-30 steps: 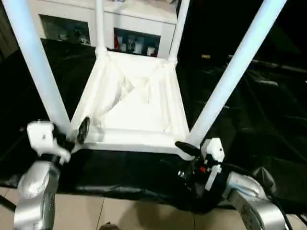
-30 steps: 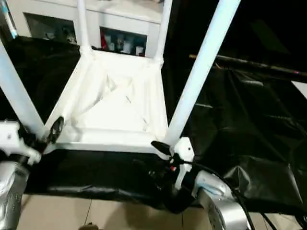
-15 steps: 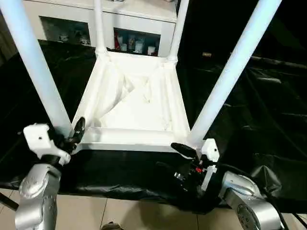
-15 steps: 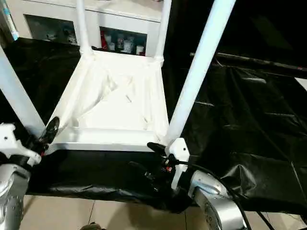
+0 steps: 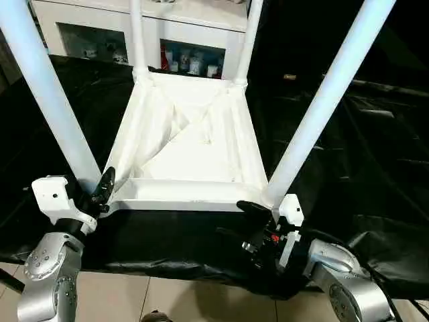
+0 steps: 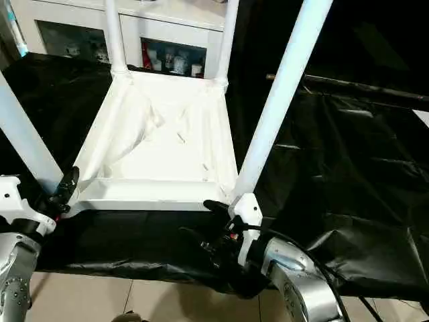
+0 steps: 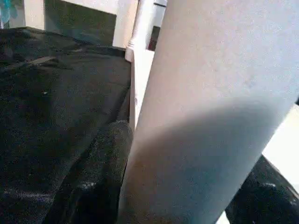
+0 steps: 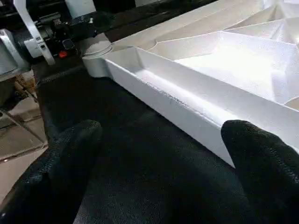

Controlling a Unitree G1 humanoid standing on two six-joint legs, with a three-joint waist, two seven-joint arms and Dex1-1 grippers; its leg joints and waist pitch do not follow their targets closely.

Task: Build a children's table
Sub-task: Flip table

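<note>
Your left end effector (image 5: 94,194) brackets the near-left leg (image 5: 47,100), though you cannot tell whether it grips. Your right end effector (image 5: 248,221) gapes wide, empty, beside the upturned tabletop (image 5: 194,144).

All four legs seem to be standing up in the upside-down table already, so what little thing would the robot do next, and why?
Probably finish closing the left hand on the near-left leg. Its fingers straddle that leg's base, right at the tabletop's corner socket. The right hand hangs open just off the near edge by the near-right leg, holding nothing. A firm hold would let it press or check that leg's seating.
</note>
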